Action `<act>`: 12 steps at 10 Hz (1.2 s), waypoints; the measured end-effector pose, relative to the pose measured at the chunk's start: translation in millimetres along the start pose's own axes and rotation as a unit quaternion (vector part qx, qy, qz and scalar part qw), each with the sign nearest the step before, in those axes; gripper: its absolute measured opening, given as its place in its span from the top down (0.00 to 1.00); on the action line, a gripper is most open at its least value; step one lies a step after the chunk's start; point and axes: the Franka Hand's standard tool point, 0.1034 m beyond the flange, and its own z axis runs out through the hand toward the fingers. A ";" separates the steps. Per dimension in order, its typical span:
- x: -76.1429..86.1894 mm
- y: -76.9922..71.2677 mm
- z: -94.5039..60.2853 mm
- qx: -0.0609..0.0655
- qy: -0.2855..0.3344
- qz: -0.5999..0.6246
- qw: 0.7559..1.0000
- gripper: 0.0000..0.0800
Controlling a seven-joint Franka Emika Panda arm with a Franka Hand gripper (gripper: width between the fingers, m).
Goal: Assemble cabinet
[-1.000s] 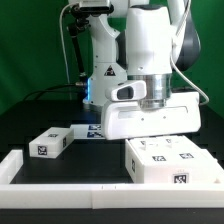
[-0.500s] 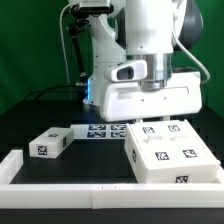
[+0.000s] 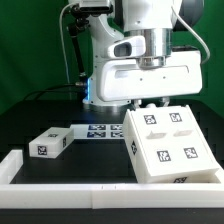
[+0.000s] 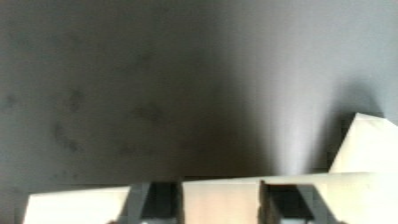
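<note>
Small block [image 3: 50, 142] at the exterior view's left, cabinet box [image 3: 168, 148] at its right; marker board [image 3: 100, 130] between and behind them; border rail [image 3: 70, 195] in front.

We see the cabinet's big white box [image 3: 170, 145] at the exterior view's right. It is tilted, its broad face turned up toward the camera with four black-and-white square tags, and a fifth on the near edge. The hand [image 3: 152, 105] grips the knob on its far end. A smaller white block [image 3: 50, 142] lies flat on the worktop [image 3: 90, 155] at the exterior view's left, well apart, with a tag on its near end.
</note>
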 end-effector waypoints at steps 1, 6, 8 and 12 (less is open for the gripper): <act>6.2 0.1 -7.6 0.001 -0.002 0.000 1.000 0.74; 5.9 -1.7 -7.9 0.003 -0.010 -0.001 1.000 0.75; 18.3 -4.0 -22.1 0.007 -0.019 -0.003 1.000 0.76; 34.1 -3.8 -33.6 0.008 -0.017 -0.004 1.000 0.81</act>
